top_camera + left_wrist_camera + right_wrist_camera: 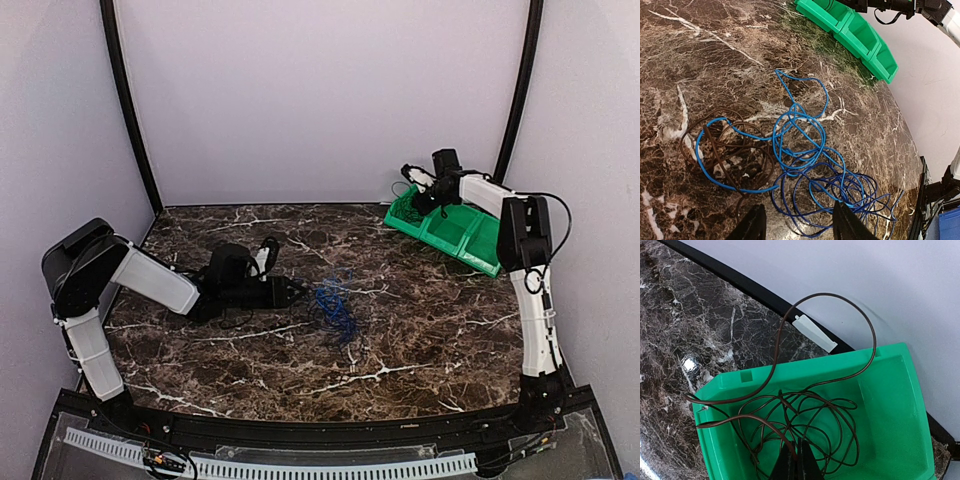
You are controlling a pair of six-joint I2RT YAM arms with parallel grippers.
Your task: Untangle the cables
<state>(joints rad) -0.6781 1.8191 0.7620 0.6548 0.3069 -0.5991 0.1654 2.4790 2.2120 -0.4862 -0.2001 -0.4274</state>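
Near the middle of the surface [420, 340], a loose clump of blue cables [335, 305]. Up close, many thin loops of light and dark blue [810, 165], piled over each other. Tangled into one side of the clump, a thin brown cable [720, 150], curled flat on the dark stone with a light blue strand looped through it. Left arm [155, 280] stretched out low toward the clump. Left jaws part open, holding nothing, with the nearest dark blue loops lying between the two tips. At the far right corner, a green bin [455, 232] with three pockets in a row. Right arm [538, 320] bent over the end pocket nearest the far edge. Right jaws clenched tight on a second brown cable [805, 415]. Most of that cable coiled inside the bin [890, 405], one big loop up past the back rim, one strand out over the side rim.
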